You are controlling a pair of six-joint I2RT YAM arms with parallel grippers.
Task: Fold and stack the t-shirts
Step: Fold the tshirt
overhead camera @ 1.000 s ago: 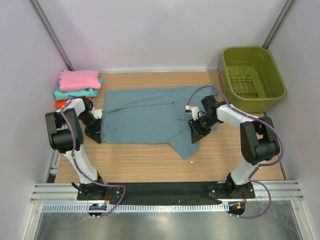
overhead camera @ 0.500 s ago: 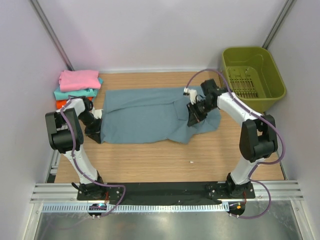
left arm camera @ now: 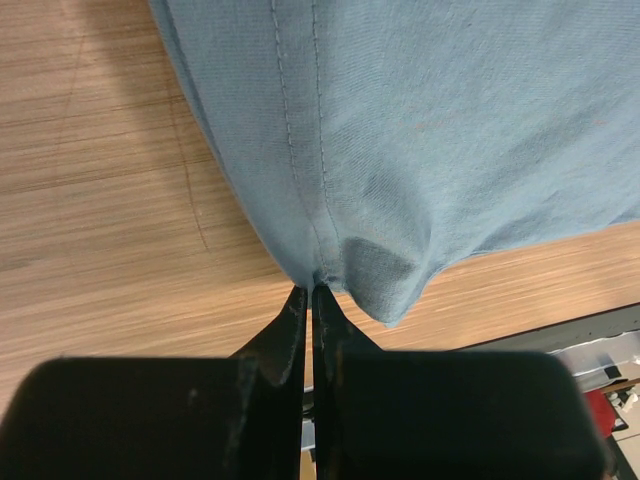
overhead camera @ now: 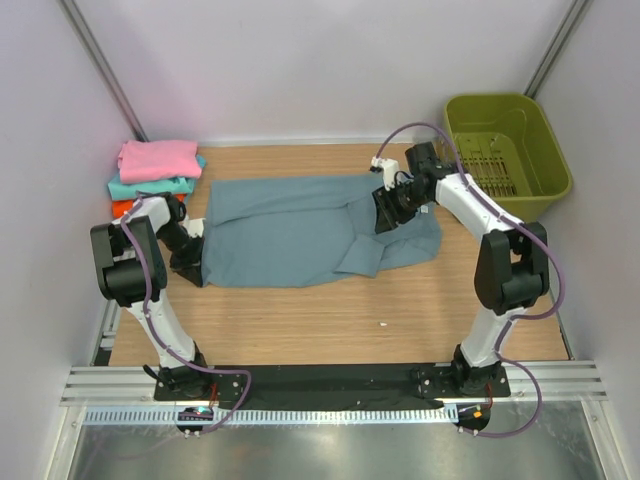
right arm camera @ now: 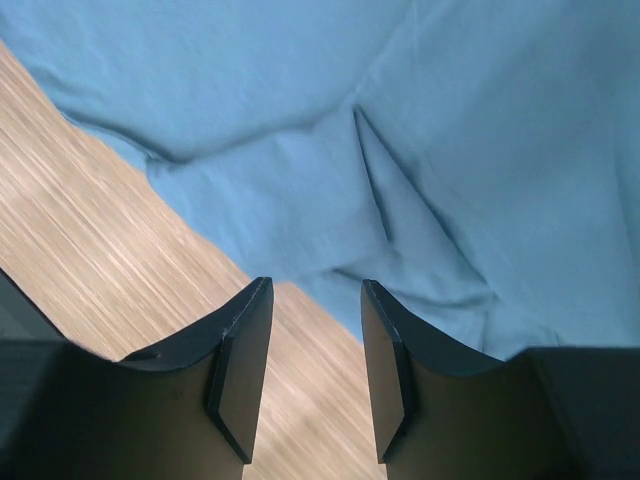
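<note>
One slate t-shirt (overhead camera: 280, 235) stretched nine-to-three: left end effector (left arm camera: 312, 296) pinching its nine o'clock hem, right end effector (right arm camera: 315, 300) spread, probably empty, nearer three.

Bright, even light falls from above in the overhead view. The blue-grey t-shirt (overhead camera: 290, 235) casts only a thin, soft shadow on the desk (overhead camera: 300, 320). In the left wrist view the cloth's stitching is crisp, while the left pincer (left arm camera: 311, 300) is dark and blurred at the bottom. In the right wrist view the wood grain at lower left streaks with motion blur, and the right pincer (right arm camera: 316, 290) sits in shade.
</note>
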